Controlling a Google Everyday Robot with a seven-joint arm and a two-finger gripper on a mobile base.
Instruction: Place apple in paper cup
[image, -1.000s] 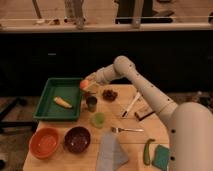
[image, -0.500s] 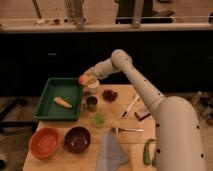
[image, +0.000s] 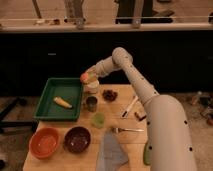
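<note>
We see the apple (image: 84, 77), orange-red with a yellowish patch, held in the air just above the paper cup (image: 91, 88), which stands near the far edge of the wooden table (image: 131, 125) right beside the far right corner of the green tray (image: 50, 102). The gripper (image: 87, 77) is clenched on the apple at the end of the white arm (image: 137, 85), which reaches in from the right and crosses over the right half of the table. Just in front of the paper cup stands a dark grey metallic cup (image: 91, 103), and nearer still a small translucent green cup (image: 98, 119); these three make a short row running toward the near edge. To the right of the paper cup lies a dark brown-red lumpy cluster (image: 109, 94). Inside the tray rests an elongated yellow item (image: 62, 102). Toward the near left corner sit an orange bowl (image: 44, 142) and, beside it, a dark purple bowl (image: 77, 139). A grey cloth (image: 112, 152) lies at the near edge, a fork (image: 126, 130) just beyond it, and a white utensil (image: 130, 106) lies slantwise near the arm. A green object (image: 147, 154) shows at the near right, partly hidden by the arm. We can read no labels or writing anywhere.
</note>
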